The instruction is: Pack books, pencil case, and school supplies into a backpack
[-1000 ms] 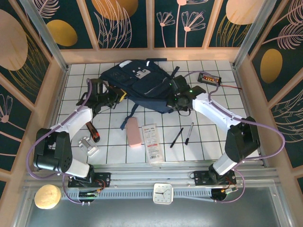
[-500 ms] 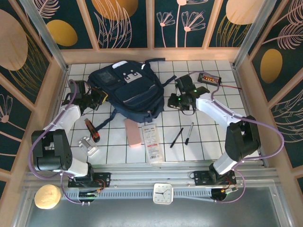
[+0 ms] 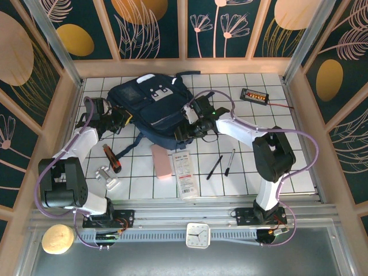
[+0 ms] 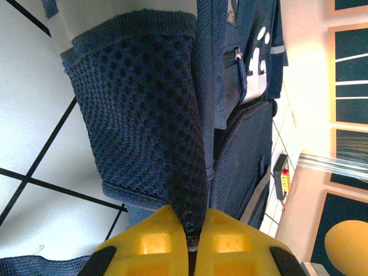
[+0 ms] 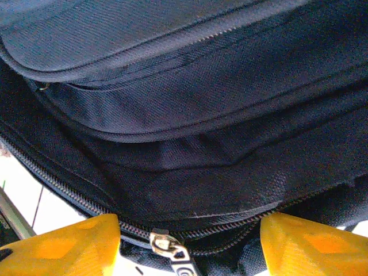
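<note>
Since nothing can go in until the bag is opened, I judge this to be the unzip step.

- Backpack: lies flat left of centre toward the back of the table, white patches toward the back wall, dark straps trailing onto the tiles. Navy weave, several parallel seams and zip lines.
- Right gripper: jaws spread wide at the bag's near right edge. The zip pull sits between the yellow fingers, a little toward the left one. The zip line runs crosswise from finger to finger, so closing would catch the pull side-on. This arm is the nearer one to the pull.
- Left gripper: jaws pressed together, pinching the mesh pocket at the bag's left side. My guess is that it anchors the bag against the pull.
- Waiting on the tiles, nearer the arm bases than the bag: pink pencil case, white booklet just beside it, and two pens to the right.
</note>
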Tool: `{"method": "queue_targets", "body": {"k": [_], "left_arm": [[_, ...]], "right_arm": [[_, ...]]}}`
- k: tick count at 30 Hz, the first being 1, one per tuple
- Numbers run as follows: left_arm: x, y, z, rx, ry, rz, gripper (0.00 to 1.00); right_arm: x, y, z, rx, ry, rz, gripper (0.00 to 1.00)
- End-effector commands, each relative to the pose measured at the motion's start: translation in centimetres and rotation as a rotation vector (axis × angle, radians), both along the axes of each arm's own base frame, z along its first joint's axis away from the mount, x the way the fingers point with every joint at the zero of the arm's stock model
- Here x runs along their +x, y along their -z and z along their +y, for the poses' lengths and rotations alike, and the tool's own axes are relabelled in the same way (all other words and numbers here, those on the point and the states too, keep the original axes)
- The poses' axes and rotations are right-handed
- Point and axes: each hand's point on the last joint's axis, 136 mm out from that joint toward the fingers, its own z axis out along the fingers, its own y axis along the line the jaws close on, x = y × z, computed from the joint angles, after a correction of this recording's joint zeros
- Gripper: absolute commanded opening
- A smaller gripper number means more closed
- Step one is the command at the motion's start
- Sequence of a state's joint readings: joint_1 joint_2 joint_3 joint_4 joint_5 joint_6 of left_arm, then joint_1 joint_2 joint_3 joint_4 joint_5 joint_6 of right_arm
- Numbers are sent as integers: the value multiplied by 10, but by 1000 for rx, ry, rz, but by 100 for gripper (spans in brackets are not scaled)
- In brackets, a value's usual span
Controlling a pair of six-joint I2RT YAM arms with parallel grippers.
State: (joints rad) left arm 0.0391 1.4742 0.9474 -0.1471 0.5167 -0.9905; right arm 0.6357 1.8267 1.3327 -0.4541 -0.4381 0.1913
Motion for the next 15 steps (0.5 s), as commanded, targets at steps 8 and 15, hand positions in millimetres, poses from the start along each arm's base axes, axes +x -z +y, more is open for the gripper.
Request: {"method": "queue_targets", "body": {"k": [8, 15], "left_arm": [[13, -26, -8, -21, 48, -98, 0], [18, -23, -8, -22, 48, -89, 0]], "right_arm": [[-9, 3, 18, 140, -85, 17, 59], [-35, 14, 13, 145, -88, 55, 60]]}}
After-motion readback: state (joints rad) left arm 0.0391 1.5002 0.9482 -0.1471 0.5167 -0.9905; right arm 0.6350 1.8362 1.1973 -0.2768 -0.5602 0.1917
